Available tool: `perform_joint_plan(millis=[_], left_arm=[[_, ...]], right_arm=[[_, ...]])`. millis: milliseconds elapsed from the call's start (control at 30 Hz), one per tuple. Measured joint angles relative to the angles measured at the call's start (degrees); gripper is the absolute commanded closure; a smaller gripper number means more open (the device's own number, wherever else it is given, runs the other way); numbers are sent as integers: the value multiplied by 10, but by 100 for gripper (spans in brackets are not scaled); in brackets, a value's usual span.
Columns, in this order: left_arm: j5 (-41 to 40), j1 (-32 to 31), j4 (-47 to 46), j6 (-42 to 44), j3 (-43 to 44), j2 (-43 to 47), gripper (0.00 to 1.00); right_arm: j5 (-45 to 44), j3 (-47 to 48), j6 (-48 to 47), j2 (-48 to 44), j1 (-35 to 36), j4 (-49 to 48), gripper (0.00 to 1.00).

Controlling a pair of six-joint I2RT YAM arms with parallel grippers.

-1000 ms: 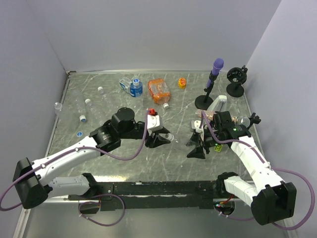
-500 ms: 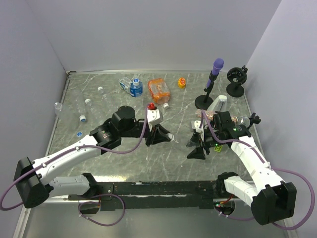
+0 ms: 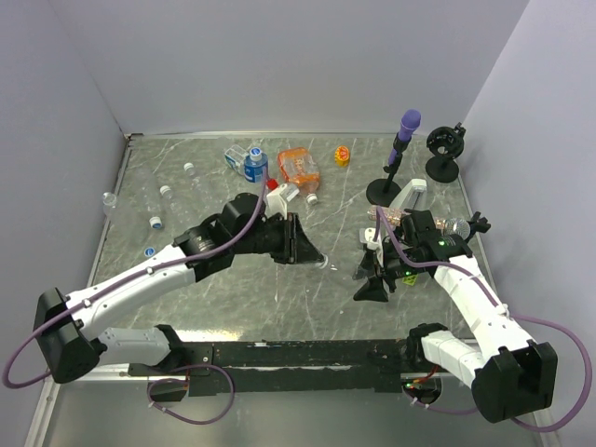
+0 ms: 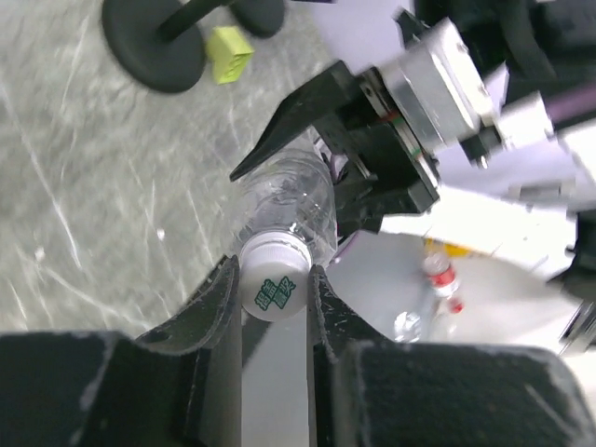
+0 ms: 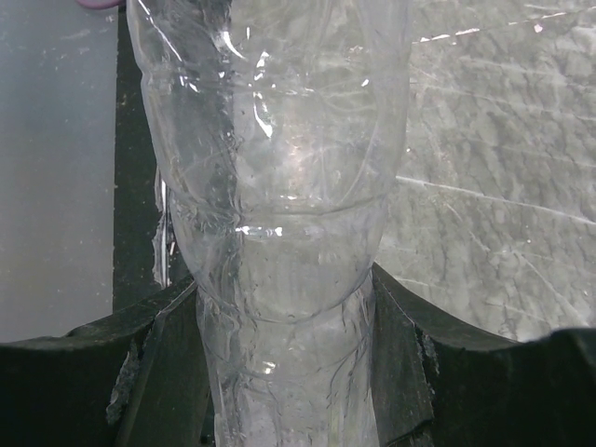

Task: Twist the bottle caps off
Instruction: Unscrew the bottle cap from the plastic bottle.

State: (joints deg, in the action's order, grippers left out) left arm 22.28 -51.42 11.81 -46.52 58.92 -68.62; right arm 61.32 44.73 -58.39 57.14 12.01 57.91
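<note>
Two grips: left gripper (image 4: 275, 291) clamped on the white cap (image 4: 272, 282); right gripper (image 5: 284, 349) clamped round the clear bottle (image 5: 279, 140), which is held between the arms.
Handling: we judge it light, thin-walled and crushable (apparently empty); grip the cap's ridged rim.

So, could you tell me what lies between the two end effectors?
A clear bottle, body in the right end effector, white cap in the left end effector, seen in the left wrist view.

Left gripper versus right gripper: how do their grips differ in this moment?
The left gripper pinches the small white round plastic screw cap, printed green; the right gripper clamps the clear colourless plastic bottle by its ribbed body. The left gripper's jaws stand narrow, the right gripper's wider. Shared: both are black, two-fingered, and hold the same bottle.
</note>
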Motion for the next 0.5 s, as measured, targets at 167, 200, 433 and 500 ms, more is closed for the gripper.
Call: perform_joint_plan(millis=[167, 200, 433, 500], left_arm=[[-53, -18, 89, -57, 58, -17, 74], [-58, -20, 96, -61, 63, -18, 59], [-67, -29, 113, -76, 68, -26, 16], [-73, -31, 115, -68, 68, -23, 11]], right_arm=[[7, 0, -1, 0, 0, -5, 87], [7, 0, -1, 0, 0, -6, 87], [9, 0, -2, 0, 1, -21, 87], [9, 0, -2, -1, 2, -24, 87]])
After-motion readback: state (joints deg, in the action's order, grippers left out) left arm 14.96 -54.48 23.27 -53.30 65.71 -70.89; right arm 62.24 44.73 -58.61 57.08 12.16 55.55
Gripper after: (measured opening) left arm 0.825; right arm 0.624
